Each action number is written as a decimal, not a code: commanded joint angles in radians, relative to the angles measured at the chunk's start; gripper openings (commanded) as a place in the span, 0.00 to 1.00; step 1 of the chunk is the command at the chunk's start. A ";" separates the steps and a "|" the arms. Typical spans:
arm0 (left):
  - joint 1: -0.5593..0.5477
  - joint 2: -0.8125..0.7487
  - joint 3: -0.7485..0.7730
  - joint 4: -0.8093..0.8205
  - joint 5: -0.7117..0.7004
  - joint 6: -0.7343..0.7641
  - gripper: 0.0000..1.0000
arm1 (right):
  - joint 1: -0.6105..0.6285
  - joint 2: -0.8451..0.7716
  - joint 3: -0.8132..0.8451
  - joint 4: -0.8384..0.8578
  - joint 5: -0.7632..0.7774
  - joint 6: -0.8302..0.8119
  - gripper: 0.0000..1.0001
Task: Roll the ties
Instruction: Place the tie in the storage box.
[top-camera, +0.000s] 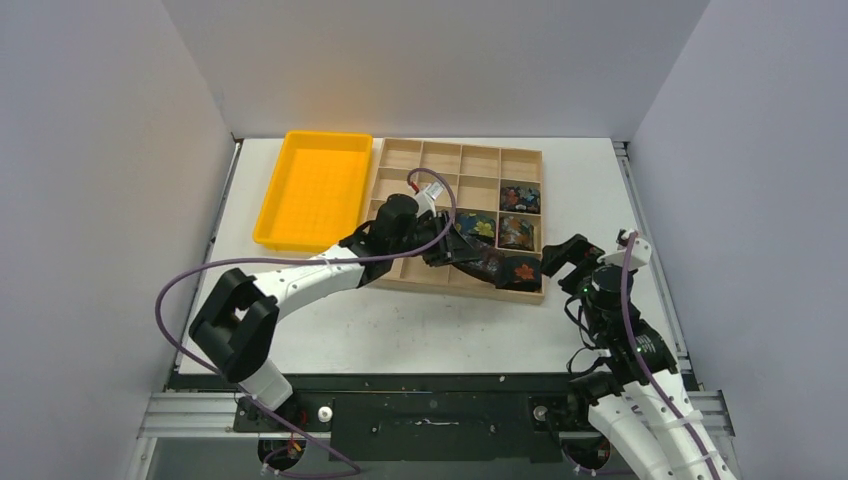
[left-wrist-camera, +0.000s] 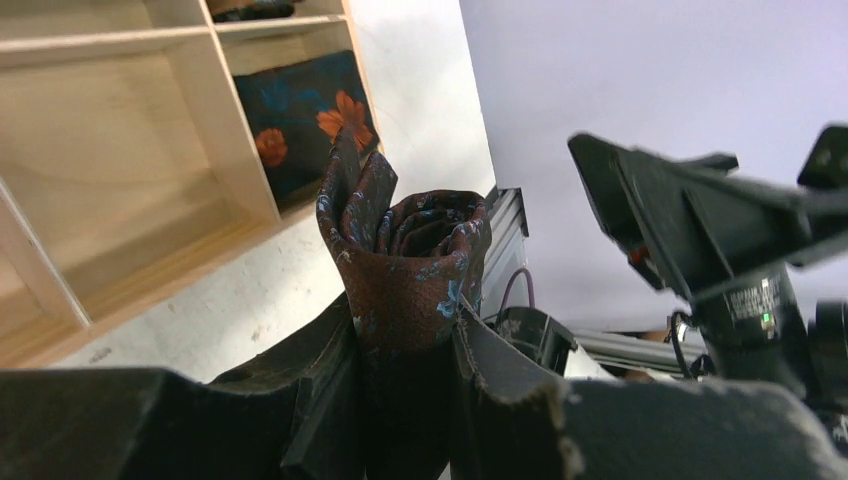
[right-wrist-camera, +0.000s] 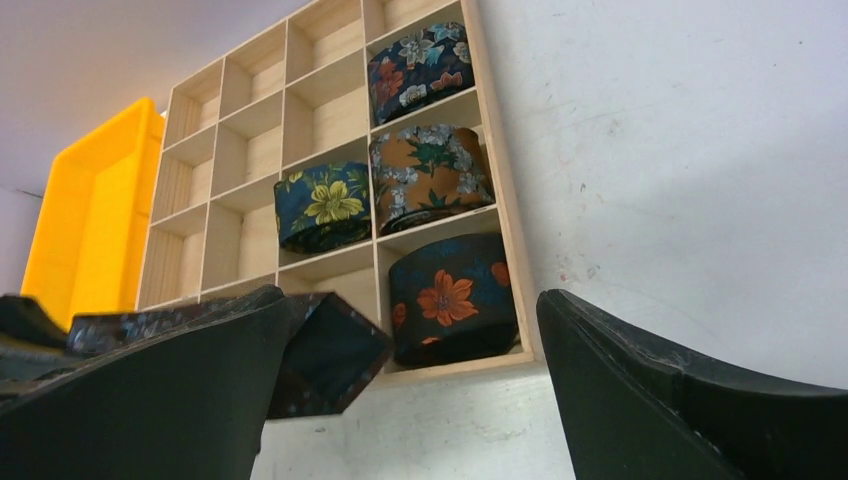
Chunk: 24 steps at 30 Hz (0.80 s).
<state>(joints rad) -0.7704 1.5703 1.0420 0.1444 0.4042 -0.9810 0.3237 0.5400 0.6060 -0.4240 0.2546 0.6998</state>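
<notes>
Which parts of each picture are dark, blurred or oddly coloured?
Top external: even light, sharp. Left wrist: rolled tie sharp, left fingers almost black. Right wrist: wooden tray sharp, right fingers dark.

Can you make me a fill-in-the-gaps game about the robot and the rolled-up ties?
1. The bin beside the wooden tray is coloured ___.
2. Not counting the held one, the coiled ties in the tray's cells number ___.
3. The left gripper is shut on a rolled tie; the right gripper holds ___.
Missing words: yellow; four; nothing.
</notes>
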 joint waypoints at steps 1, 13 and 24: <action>0.030 0.087 0.123 0.058 0.059 -0.033 0.00 | 0.013 -0.029 -0.016 -0.034 -0.025 -0.019 0.98; 0.057 0.267 0.276 -0.129 0.029 0.037 0.00 | 0.025 -0.067 -0.058 -0.019 -0.052 -0.030 0.98; 0.063 0.312 0.365 -0.462 -0.113 0.197 0.00 | 0.027 -0.057 -0.066 -0.015 -0.054 -0.024 0.98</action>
<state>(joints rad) -0.7143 1.8771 1.3159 -0.1947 0.3660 -0.8783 0.3424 0.4805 0.5468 -0.4656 0.2039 0.6857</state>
